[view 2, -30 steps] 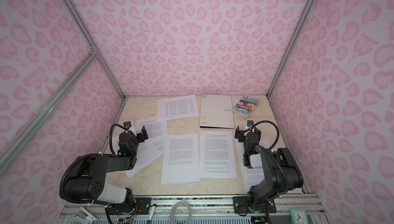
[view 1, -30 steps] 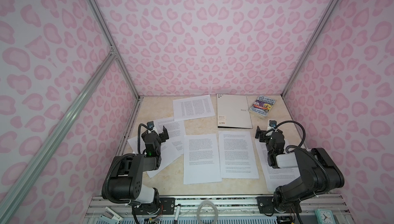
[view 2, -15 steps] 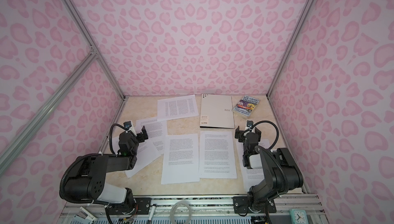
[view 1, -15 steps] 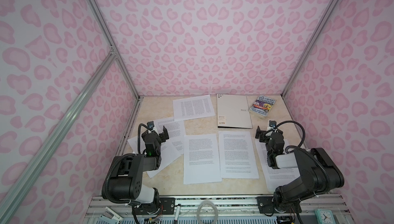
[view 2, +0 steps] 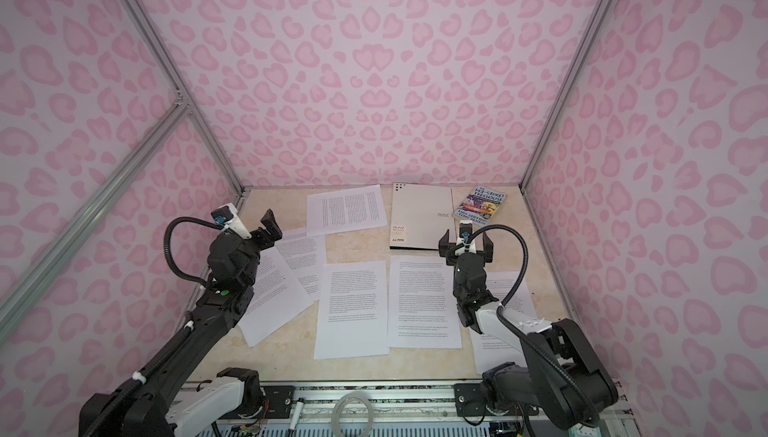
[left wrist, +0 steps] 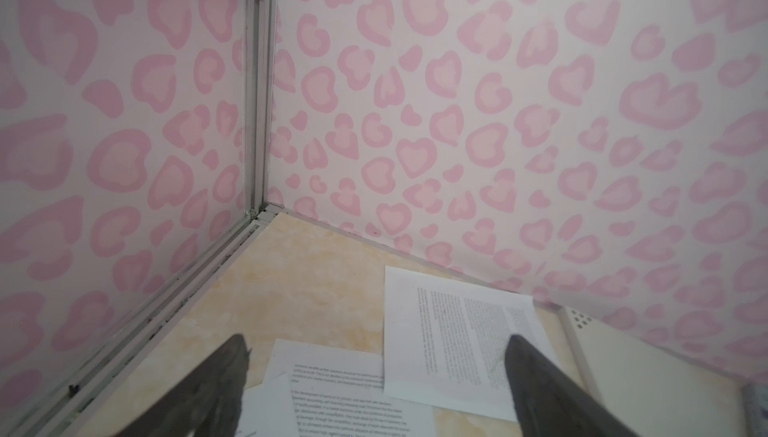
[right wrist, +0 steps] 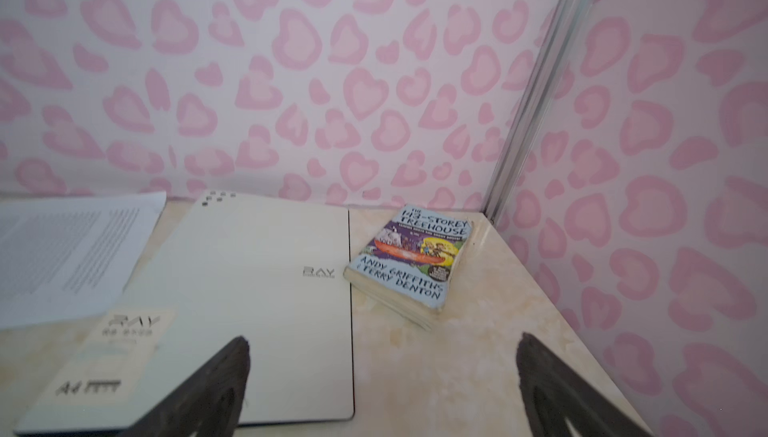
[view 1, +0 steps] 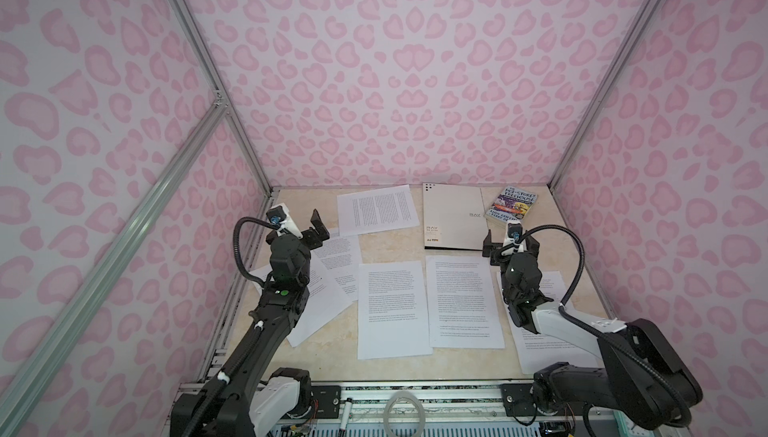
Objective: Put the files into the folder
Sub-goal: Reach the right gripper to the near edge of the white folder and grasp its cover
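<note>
Hovering with dark jaws spread wide and empty, left gripper over thin white printed files scattered flat, some overlapping, right gripper near the closed matte grey-white folder at the back, glossy beige marbled tabletop, pink-spotted walls.

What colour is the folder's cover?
The folder is light grey-white with dark corner dots; clearest in the right wrist view.

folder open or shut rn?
Shut. The folder lies flat, grey-white cover up with RAY lettering showing; no inner face visible in any view. The files lie loose outside it.
</note>
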`<state>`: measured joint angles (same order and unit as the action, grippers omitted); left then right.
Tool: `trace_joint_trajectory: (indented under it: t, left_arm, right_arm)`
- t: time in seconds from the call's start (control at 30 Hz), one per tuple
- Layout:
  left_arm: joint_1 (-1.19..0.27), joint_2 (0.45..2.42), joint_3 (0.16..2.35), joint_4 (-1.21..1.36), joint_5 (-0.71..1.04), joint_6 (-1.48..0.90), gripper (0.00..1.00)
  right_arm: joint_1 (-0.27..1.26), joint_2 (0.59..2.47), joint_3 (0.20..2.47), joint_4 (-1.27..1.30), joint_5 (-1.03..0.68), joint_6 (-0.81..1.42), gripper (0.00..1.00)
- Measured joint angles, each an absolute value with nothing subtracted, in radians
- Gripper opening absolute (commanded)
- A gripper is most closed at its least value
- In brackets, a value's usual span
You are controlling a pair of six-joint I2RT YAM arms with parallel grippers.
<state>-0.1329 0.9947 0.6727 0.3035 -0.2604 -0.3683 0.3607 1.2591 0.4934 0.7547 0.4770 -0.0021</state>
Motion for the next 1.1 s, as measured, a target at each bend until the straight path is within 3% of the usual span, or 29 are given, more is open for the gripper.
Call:
trace_joint_trajectory:
  t: [0.1, 0.23, 0.4, 0.67, 0.87, 1.1]
  left_arm:
    - [-0.127, 0.917, 0.696, 0.116, -0.151, -0.517, 0.97]
    - [-0.121, 0.759, 0.593, 0.021, -0.004, -0.664, 0.96]
    - [-0.137, 0.654, 0.426, 0.02, 0.163, -0.759, 0.97]
    - [-0.153, 0.725, 0.371, 0.102, 0.355, -0.759, 0.99]
    - [-0.155, 0.744, 0.368, 0.128, 0.378, -0.758, 0.99]
    - [-0.156, 0.72, 0.368, 0.129, 0.377, -0.757, 0.99]
  right_arm:
    - [0.295, 1.216, 0.634, 0.54, 0.429, 0.209, 1.0]
    - [0.131, 1.23, 0.61, 0.406, 0.162, 0.48, 1.0]
    - [0.257, 1.248, 0.553, 0.402, 0.002, 0.691, 1.0]
    - [0.468, 1.533, 0.444, 0.775, -0.027, 1.08, 0.91]
    - [0.52, 1.857, 0.486, 1.139, -0.015, 1.287, 0.87]
    - [0.53, 2.011, 0.57, 1.305, 0.028, 1.395, 0.81]
